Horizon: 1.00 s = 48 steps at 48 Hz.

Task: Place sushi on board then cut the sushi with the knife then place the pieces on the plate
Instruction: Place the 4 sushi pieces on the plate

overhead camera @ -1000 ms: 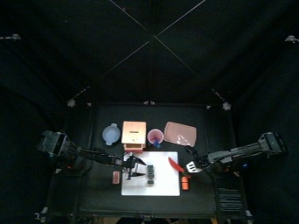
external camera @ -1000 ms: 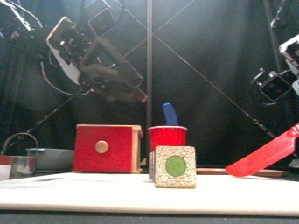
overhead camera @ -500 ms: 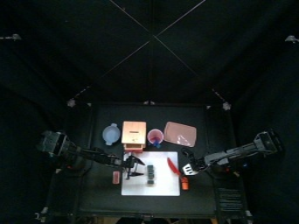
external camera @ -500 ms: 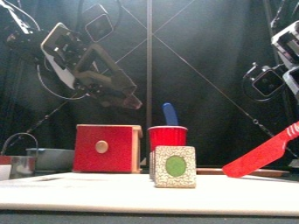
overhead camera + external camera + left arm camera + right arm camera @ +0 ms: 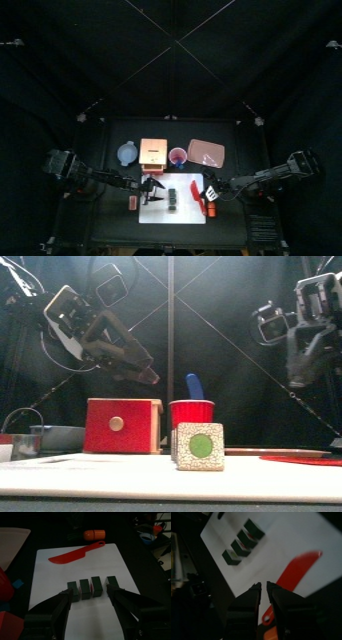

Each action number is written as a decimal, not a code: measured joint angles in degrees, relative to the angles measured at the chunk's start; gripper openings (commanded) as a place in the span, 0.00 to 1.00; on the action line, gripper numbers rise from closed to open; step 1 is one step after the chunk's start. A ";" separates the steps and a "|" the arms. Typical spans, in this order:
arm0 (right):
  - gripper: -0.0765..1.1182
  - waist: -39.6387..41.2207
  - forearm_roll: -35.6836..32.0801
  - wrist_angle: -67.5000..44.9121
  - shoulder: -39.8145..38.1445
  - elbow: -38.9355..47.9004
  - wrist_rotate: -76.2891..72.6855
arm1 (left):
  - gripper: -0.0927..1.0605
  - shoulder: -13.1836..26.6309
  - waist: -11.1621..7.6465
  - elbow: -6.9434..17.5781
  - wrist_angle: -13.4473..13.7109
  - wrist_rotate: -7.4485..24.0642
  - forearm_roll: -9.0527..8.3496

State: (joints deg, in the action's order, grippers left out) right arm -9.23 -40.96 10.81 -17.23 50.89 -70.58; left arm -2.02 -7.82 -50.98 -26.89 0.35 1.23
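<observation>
Black table, board [image 5: 73, 572] near its front edge. Sushi [image 5: 93, 587] lies near the board's middle, beyond the left gripper's [image 5: 90, 594] wide-spread jaws. Knife [image 5: 75, 554] lies flat along the right edge; right gripper [image 5: 263, 584] hovers above it, jaws barely parted, empty.

The top camera looks steeply down from high above; the front camera sits level at the front, close to the sushi roll [image 5: 199, 446]. Both wrist cameras hover near the white cutting board [image 5: 60, 574], sharing the roll and red knife [image 5: 298, 567]

a wooden box [image 5: 152, 151] with red drawer front stands between blue-grey bowl [image 5: 127, 153] and red cup [image 5: 178, 155].
</observation>
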 measured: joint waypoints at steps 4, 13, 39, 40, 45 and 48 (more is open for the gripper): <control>0.57 0.26 -9.76 -0.35 5.89 -3.78 0.09 | 0.86 -0.35 0.18 0.09 0.00 0.00 0.00; 0.57 2.99 -16.17 -5.36 13.97 -8.35 0.09 | 0.86 -2.11 0.70 0.00 0.00 0.00 0.00; 0.85 6.86 -16.44 -10.63 22.06 -13.62 0.00 | 0.86 -9.23 2.81 -7.91 -1.67 0.00 5.36; 0.85 6.86 -16.44 -10.63 22.15 -13.62 0.00 | 0.86 -9.23 2.81 -8.00 -1.67 -0.09 5.36; 0.85 6.86 -16.17 -10.72 22.41 -13.62 0.09 | 0.86 -9.23 2.81 -8.26 -1.67 -0.09 5.63; 0.85 6.86 -15.82 -10.72 22.76 -13.45 0.00 | 0.86 -9.23 2.81 -8.26 -1.67 -0.09 5.80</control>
State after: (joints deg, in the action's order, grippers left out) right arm -2.37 -56.78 0.09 5.54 37.44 -70.58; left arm -11.25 -5.01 -59.24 -28.56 0.26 7.03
